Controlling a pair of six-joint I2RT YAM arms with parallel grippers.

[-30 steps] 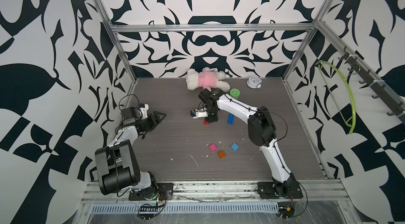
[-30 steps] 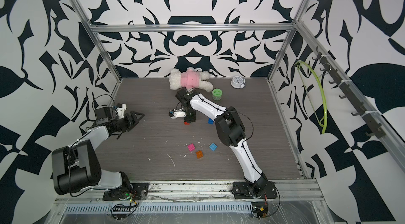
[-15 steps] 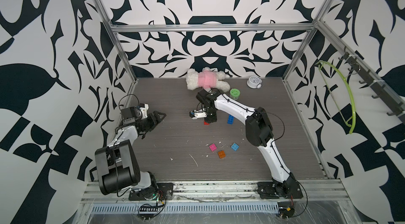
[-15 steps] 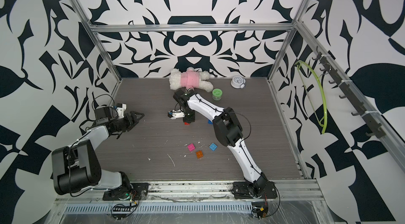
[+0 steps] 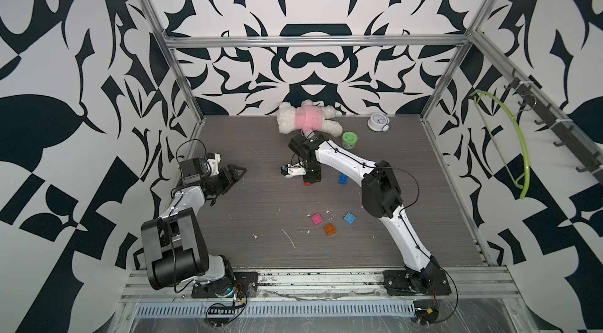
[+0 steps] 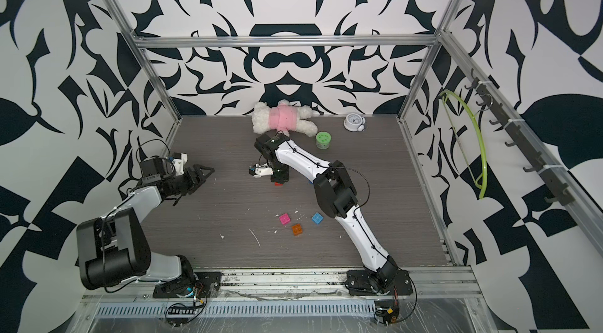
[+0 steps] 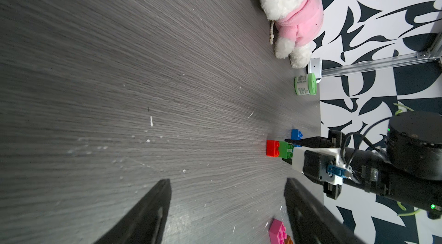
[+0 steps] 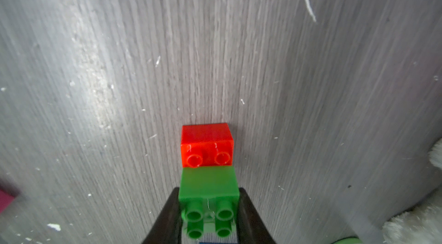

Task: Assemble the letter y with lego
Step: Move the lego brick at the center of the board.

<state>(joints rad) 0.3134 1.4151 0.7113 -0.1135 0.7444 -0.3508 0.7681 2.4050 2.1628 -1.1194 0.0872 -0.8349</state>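
Grey tabletop, open middle; left jaws apart; right jaws tight on green brick

The left arm and right arm wear white shells, black joints, looping black cables; left claw tapered black

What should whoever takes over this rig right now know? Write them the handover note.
Right gripper: shut on the green brick, which sits on the red brick; whether it is fully seated is unclear.
Left gripper: open, empty, off to the side.
Loose on the table: dark blue brick, pink brick, orange brick, light blue brick.
Done: at most red and green joined.
Left: add the other four to form the Y.
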